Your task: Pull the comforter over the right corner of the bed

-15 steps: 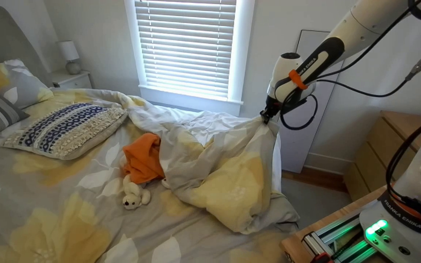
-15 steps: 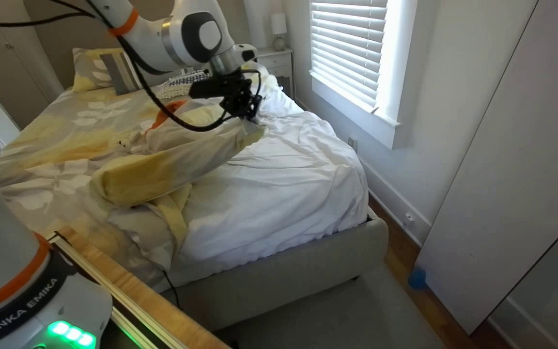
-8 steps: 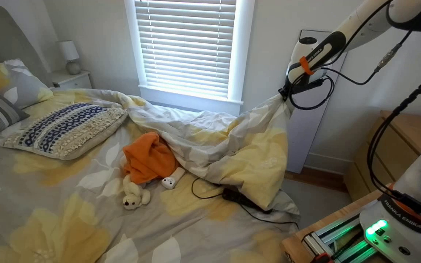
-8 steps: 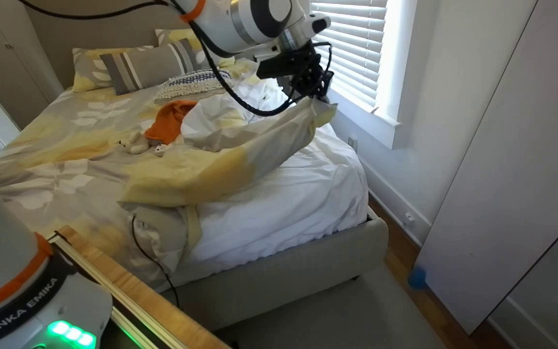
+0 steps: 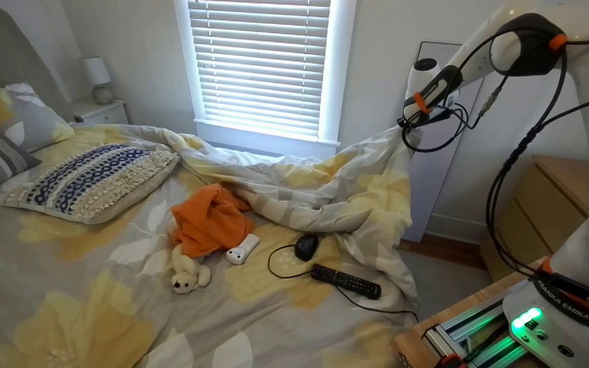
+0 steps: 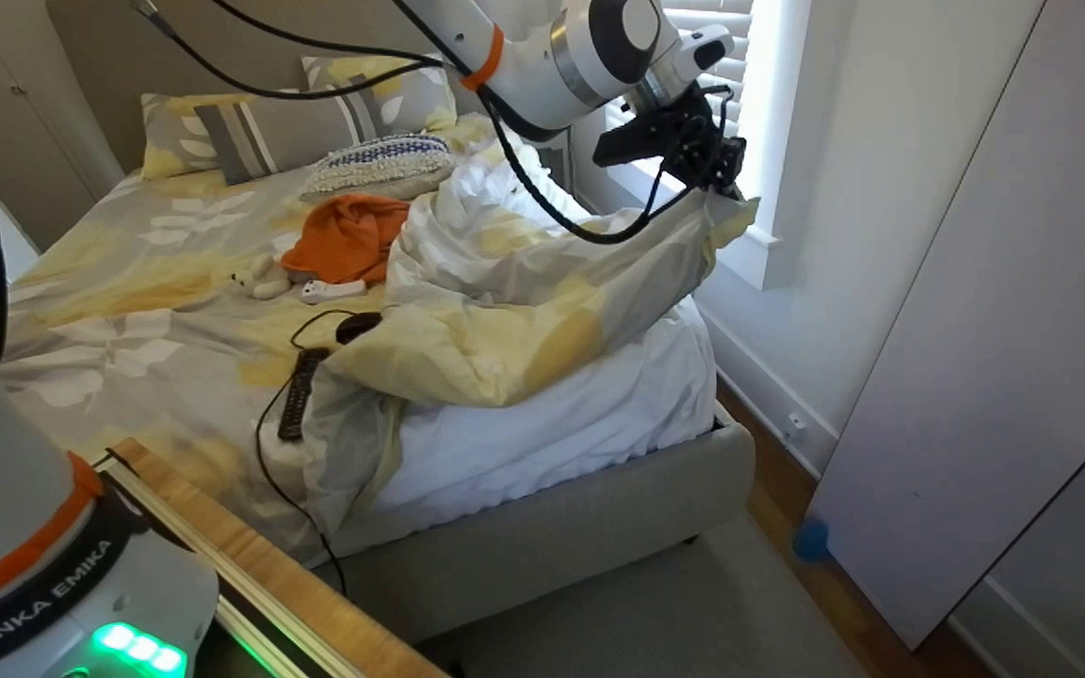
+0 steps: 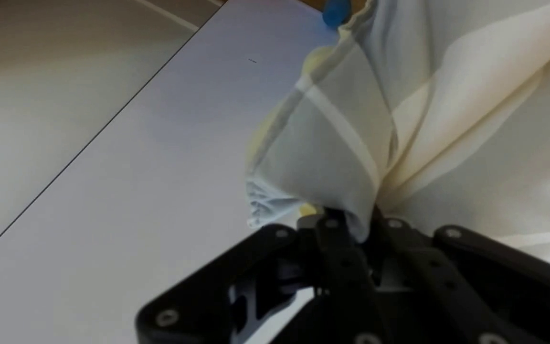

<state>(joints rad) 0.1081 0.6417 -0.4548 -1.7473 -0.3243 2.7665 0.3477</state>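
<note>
Low in wrist view: black jointed pincer (image 7: 363, 222) pinching an edge of puffy grey-white, yellow-flowered comforter (image 7: 475, 162). White-sheeted mattress corner (image 6: 674, 395), right of centre in an exterior view, bare. Risk: comforter's bunched weight could drag pinch loose.

The white robot base (image 6: 161, 589) reads "FRANKA EMIKA" on its curved black band (image 6: 26, 601). Lettering on the black arm strip (image 5: 430, 92) blurs.

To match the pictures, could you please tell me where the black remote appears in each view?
In an exterior view: black remote just right of centre, low down.
In an exterior view: black remote left of centre.
Wrist view: not in it.
Shared landmark: the gripper holding the comforter.
</note>
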